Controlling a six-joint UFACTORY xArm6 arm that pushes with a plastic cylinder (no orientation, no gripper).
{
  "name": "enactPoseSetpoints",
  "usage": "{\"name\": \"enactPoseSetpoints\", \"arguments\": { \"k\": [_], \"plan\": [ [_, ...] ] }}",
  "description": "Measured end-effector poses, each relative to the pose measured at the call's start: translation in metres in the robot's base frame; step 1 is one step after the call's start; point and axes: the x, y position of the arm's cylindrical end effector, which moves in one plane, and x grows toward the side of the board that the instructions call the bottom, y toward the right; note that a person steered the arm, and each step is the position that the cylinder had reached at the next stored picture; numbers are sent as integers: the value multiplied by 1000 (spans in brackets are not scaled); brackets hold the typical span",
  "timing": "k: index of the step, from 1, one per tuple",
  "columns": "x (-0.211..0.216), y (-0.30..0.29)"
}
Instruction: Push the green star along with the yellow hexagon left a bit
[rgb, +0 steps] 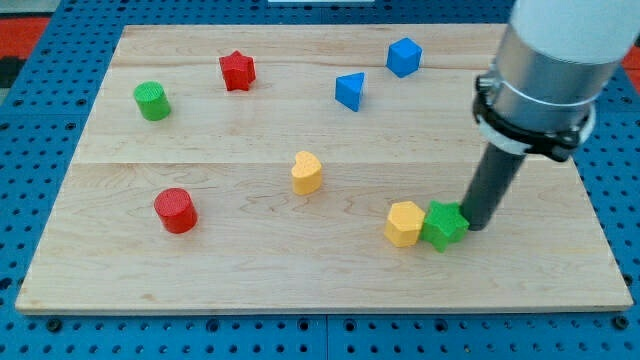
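Pressing the small green star block's (443, 224) right side, my tip (475, 226) has no claw. Yellow hexagon block (404, 223) touches its left. Both look light and rigid, likely sliding easily.

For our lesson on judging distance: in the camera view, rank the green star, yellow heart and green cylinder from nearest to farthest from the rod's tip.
From my tip:
1. Green star block, touching on its left.
2. Yellow heart block, mid-board.
3. Green cylinder block, far upper left.

No readable text, labels, brands or numbers on anything here.
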Motion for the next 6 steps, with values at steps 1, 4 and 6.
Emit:
{"name": "enactPoseSetpoints", "arguments": {
  "k": [1,4,6],
  "plan": [
    [-6,-38],
    [19,11],
    [22,-62]
  ]
}}
